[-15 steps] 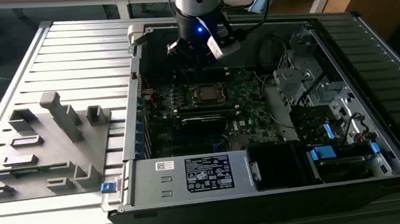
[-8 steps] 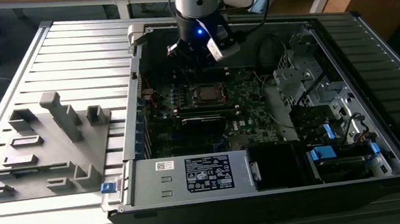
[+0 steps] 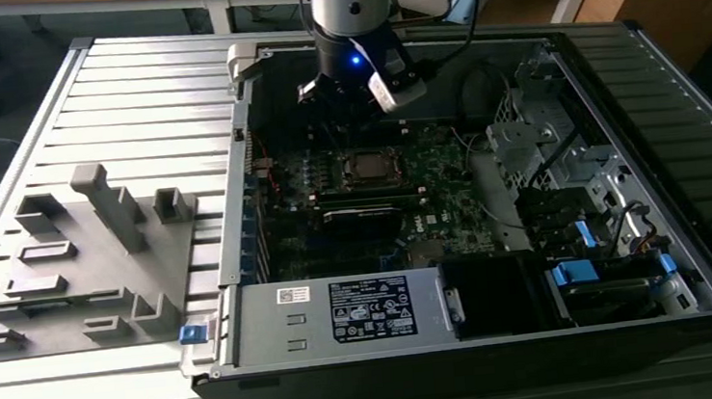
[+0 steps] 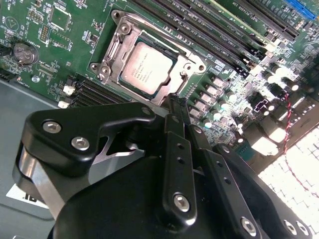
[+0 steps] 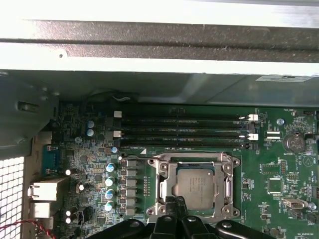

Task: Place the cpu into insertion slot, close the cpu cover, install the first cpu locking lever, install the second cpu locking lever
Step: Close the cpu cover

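cpu (image 4: pixel 147 67) lies flat in the insertion slot (image 4: pixel 175 70), far half of the board. The cpu cover (image 4: pixel 113 50) looks down around it. Can't tell if the levers are latched. The gripper (image 4: pixel 173 102) hangs just beside the cover's edge, jaws pressed together with nothing held; contact unclear. Likely step is lever work: use the closed tip as a pusher, move slowly along the frame edge, and stay off the chip top and the capacitors (image 5: pixel 110 181).
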Available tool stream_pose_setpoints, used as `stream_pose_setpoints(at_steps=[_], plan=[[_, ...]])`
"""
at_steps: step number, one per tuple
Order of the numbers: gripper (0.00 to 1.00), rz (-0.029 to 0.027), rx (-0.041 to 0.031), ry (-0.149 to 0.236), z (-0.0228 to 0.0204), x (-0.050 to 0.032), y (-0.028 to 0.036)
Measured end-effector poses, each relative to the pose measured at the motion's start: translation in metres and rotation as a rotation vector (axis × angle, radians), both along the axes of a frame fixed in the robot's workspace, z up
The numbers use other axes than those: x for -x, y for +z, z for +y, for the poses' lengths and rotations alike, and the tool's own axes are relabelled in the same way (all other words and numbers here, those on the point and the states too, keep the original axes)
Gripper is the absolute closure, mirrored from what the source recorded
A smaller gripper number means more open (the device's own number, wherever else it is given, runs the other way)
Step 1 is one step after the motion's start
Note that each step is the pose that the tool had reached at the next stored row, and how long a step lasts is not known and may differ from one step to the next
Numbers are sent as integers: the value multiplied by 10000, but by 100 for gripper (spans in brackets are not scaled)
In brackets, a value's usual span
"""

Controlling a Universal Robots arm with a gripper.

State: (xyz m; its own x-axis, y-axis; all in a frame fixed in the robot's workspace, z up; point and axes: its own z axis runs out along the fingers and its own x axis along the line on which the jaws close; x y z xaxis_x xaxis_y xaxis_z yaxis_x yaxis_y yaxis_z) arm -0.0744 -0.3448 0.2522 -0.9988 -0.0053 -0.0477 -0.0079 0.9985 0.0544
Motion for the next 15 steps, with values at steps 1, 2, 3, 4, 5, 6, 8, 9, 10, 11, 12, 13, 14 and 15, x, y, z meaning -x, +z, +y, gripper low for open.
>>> stream_pose_setpoints(at_steps=[1,2,3,4,5,6,8,9,10,11,12,13,14,15], plan=[[89,0,0,0,0,0,-1],[89,1,1,0,0,0,-2],[89,1,2,0,0,0,-3],[89,0,-1,-1,0,0,-6],[89,-2,-3,-1,0,1,-10],[89,-1,-1,-1,0,1,-13],[89,-4,-5,1,0,3,-22],[89,-7,-11,2,0,4,-27],[89,-12,-14,1,0,6,-33],[89,-16,-15,4,0,8,-40],[89,-22,-18,6,-1,9,-47],[89,-26,-19,8,-1,11,-52],[89,-30,-17,8,-1,14,-55],[89,-31,-16,8,-1,16,-55]])
